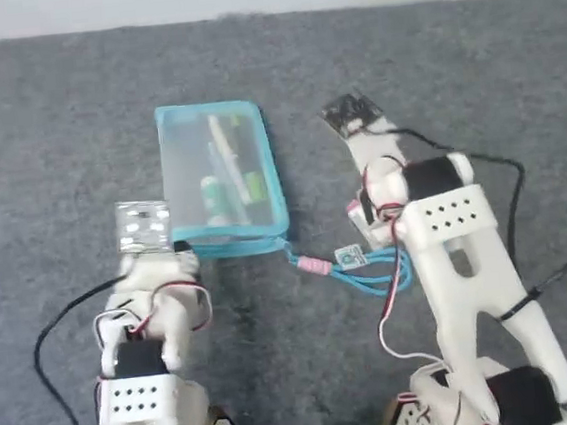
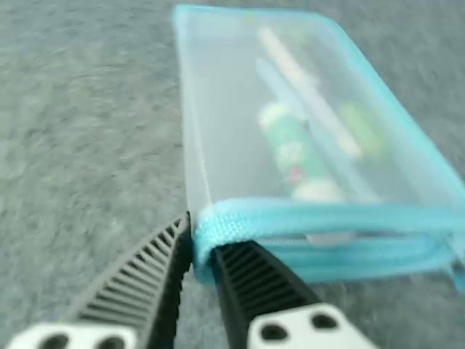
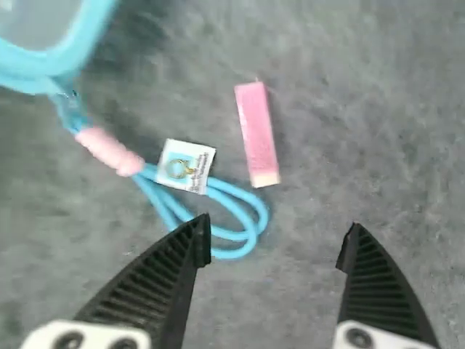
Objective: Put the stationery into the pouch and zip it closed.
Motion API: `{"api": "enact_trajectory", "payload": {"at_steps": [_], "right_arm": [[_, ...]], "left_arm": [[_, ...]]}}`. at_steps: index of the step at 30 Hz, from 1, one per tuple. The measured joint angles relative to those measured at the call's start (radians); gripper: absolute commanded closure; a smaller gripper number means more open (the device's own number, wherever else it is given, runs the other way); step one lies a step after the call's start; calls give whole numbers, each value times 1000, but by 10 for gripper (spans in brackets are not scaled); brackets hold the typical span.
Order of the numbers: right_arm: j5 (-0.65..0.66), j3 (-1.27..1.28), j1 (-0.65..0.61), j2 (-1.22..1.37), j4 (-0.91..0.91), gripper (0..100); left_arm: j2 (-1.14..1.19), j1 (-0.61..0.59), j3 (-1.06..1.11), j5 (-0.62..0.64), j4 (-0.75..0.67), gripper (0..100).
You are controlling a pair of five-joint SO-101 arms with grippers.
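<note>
Left wrist view: left jaws clamp pouch (image 2: 240, 145) (right jaws wide).

Nothing on the table can actually be read. The small white tag (image 3: 186, 166) on the blue cord (image 3: 231, 190) carries a few lines of tiny print around a gold ring, but it's too small to make out. Through the wall of the pouch (image 2: 218, 131), the green-and-white tube (image 2: 290, 149) shows a patterned label with a red spot, too blurred to read. The pink bar (image 3: 256, 134) lying near the cord offers no legible lettering.
</note>
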Motion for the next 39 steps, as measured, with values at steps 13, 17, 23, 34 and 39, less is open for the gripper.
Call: {"api": "enact_trajectory", "payload": {"at_steps": [13, 17, 23, 34, 39], "right_arm": [[54, 190, 18, 0, -163, 713], [57, 190, -26, 11, -192, 713], [55, 190, -25, 186, -307, 713], [55, 190, 23, 276, -476, 726], [55, 190, 31, 276, -483, 843]], "left_arm": [[0, 133, 18, -104, 29, 988], [0, 146, 18, -150, 29, 988], [0, 173, 18, -183, 29, 988], [0, 180, 18, -184, 29, 988], [0, 181, 18, -184, 29, 988]]}}
